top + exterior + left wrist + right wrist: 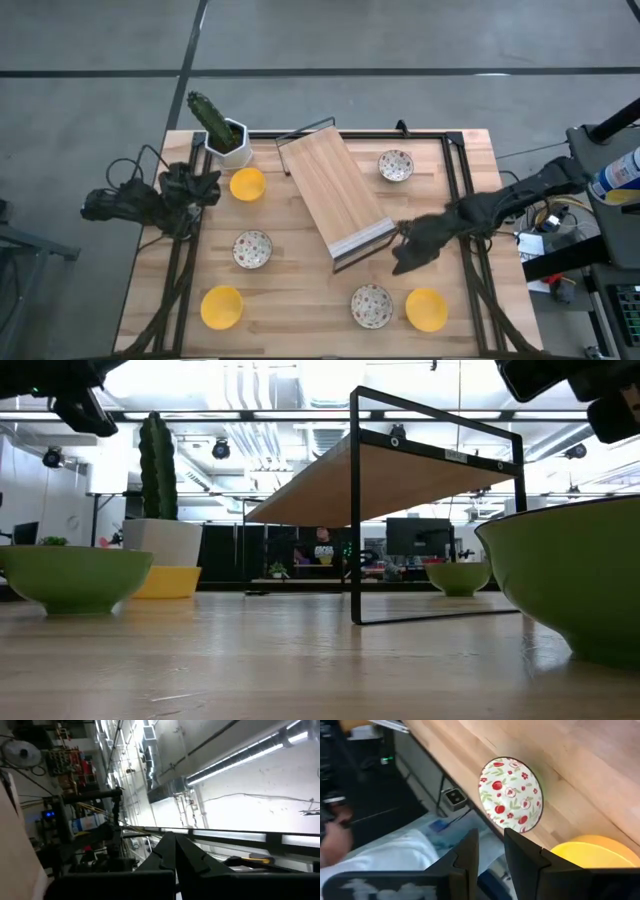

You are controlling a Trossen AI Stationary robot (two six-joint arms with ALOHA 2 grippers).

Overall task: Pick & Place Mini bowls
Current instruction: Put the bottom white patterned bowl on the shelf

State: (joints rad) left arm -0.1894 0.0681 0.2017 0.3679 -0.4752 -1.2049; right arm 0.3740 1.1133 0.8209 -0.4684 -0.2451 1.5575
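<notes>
Six mini bowls rest on their bases on the table. Three are yellow (247, 184), (221, 307), (427, 309). Three are white with a red pattern (396, 166), (252, 249), (371, 305). My right gripper (405, 258) hovers above the table between the rack's near end and the two near-right bowls, slightly open and empty. Past its fingers (491, 857) the right wrist view shows a patterned bowl (510, 795) and a yellow bowl (590, 852). My left gripper (205, 188) waits at the table's left edge beside the far yellow bowl, shut (175, 852) and raised, with its camera facing the ceiling.
A wooden shelf on a black wire frame (335, 195) stands slanted across the table's middle. A white pot with a cactus (225, 135) sits at the far left corner. In the low view the bowls' undersides look green (75, 575), (585, 580). Equipment stands off the table's right edge.
</notes>
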